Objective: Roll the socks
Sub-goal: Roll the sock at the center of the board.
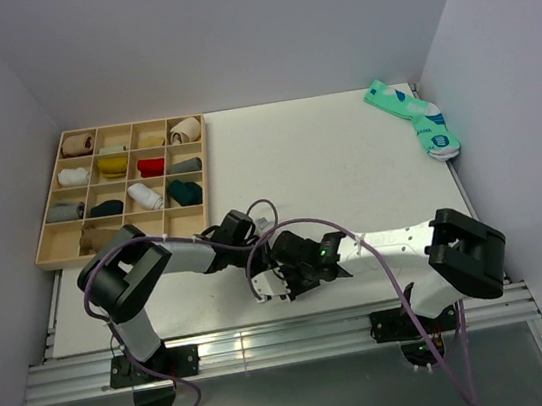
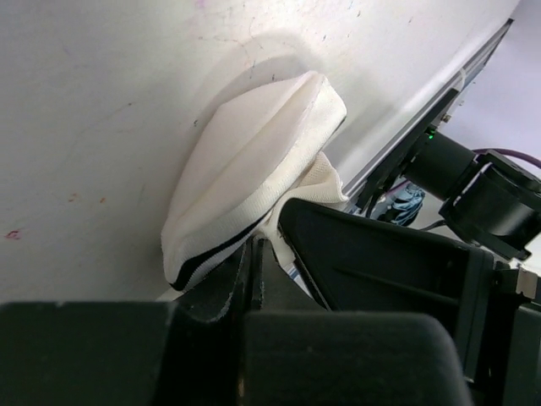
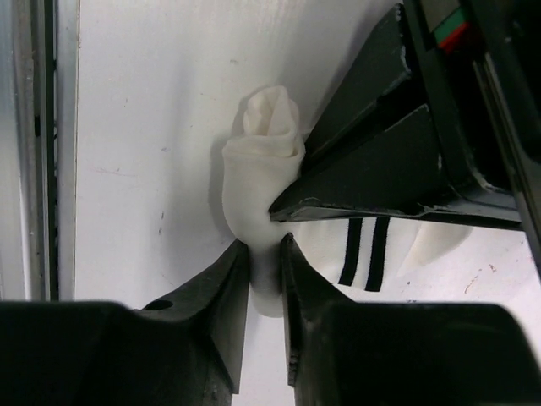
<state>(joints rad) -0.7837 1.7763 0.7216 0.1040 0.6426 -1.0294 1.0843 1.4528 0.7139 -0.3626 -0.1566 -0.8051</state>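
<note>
On your far left the wooden tray (image 1: 129,126) holds socks already rolled, one to a compartment. Nearer the middle, the left gripper (image 2: 252,254) has its fingers pressed together on a thin fold of the white sock (image 2: 254,169), close to its dark cuff stripes. That sock lies on the table (image 1: 325,155) near the front edge, between the two arms, bunched into a loose, half-made roll. Just to its right, the right gripper (image 3: 264,254) has its fingers either side of the rolled end, touching the fabric and clamped lightly on it. Treat this sock as very light, soft and limp: it will not hold a shape on its own and the roll will likely spring loose if you let go of both ends. Take it by the thick rolled part, not a single layer, which would only stretch or slip free. At the far right corner the teal pair (image 1: 416,120) lies flat, untouched; grip those by the cuffs, both layers together.
</note>
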